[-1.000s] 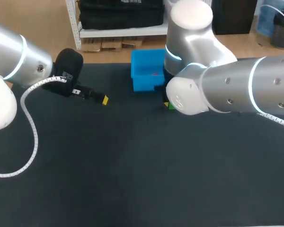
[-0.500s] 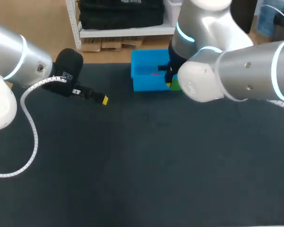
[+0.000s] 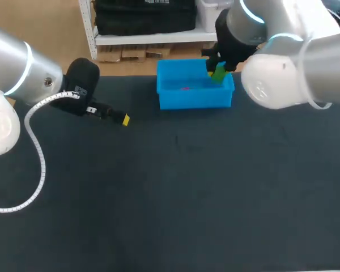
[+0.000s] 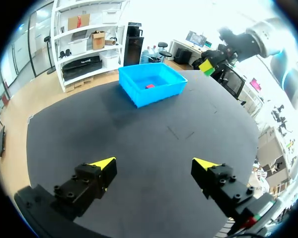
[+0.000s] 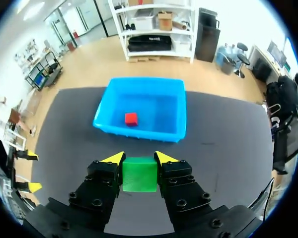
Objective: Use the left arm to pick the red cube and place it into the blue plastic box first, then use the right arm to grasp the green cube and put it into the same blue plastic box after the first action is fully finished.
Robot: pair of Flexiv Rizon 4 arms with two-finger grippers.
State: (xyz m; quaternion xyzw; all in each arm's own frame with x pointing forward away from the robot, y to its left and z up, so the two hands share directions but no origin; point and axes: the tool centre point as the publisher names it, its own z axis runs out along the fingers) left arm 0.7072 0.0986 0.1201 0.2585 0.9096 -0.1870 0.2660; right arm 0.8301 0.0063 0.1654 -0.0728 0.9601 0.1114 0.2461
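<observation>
Our right gripper (image 5: 139, 159) is clamped on the green cube (image 5: 139, 174), a yellow-tipped finger pressing it from each side. We hold it in the air by the right end of the blue plastic box (image 3: 192, 101), which lies ahead of the fingers. The red cube (image 5: 131, 118) sits on the floor of that box. Our left gripper (image 4: 154, 166) has its fingers spread apart over the left of the black table (image 3: 187, 198), well apart from the box

One red cube (image 5: 131, 118), one green cube (image 5: 139, 174), one blue box (image 5: 139, 133), two hands (image 4: 154, 163) (image 5: 139, 157).
</observation>
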